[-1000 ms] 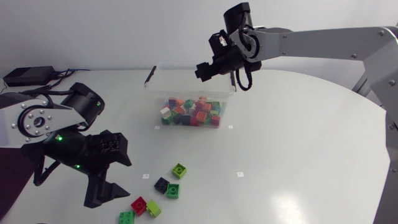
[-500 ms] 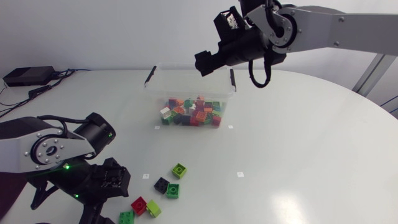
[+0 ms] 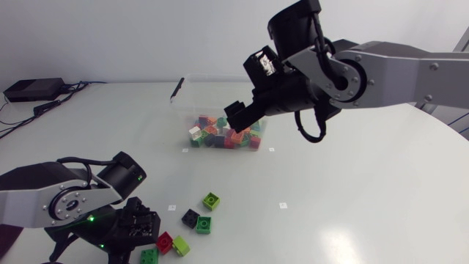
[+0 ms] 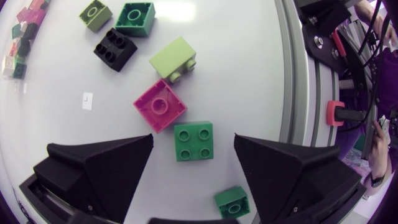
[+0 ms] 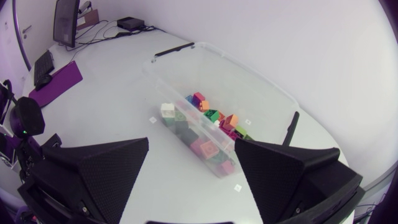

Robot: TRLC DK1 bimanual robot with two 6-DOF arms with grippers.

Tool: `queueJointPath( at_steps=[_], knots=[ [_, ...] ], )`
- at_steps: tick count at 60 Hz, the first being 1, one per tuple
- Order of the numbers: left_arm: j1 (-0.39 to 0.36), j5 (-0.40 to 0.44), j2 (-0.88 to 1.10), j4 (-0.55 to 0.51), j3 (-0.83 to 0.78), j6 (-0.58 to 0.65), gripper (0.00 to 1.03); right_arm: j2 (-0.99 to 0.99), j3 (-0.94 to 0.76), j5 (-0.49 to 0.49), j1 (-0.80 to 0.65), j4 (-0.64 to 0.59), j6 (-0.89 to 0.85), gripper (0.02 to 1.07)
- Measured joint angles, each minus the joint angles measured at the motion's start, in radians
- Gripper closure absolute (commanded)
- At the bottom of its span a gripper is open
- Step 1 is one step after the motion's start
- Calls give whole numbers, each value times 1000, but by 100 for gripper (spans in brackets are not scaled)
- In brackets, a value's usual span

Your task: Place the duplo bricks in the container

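Most duplo bricks (image 3: 223,133) are sitting in the far container (image 3: 205,99), a handful of loose bricks (image 3: 204,224) are lying near-left on the worktop (image 3: 352,191), left claw (image 4: 193,140) is hovering spread over a green brick (image 4: 194,144), right claw (image 5: 191,144) is hanging spread and empty.

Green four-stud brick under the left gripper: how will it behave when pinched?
Probably rigid and light: the green brick looks like moulded plastic. Flat sides, so unlikely to roll. The red brick beside it may get nudged.

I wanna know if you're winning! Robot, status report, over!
Left tool open, straddling green brick. Right tool open, empty, near container. Other bricks loose on table. Nothing in the way.
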Motion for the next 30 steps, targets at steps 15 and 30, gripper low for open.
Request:
queueJointPath(
  at_steps=[15,30],
  knots=[
    [-34,-20,23,55,-19,-48,51,-23,-85,46,89,9,0,7],
    [-37,-27,50,70,-19,-66,82,-22,-169,53,170,6,8,10]
  ],
)
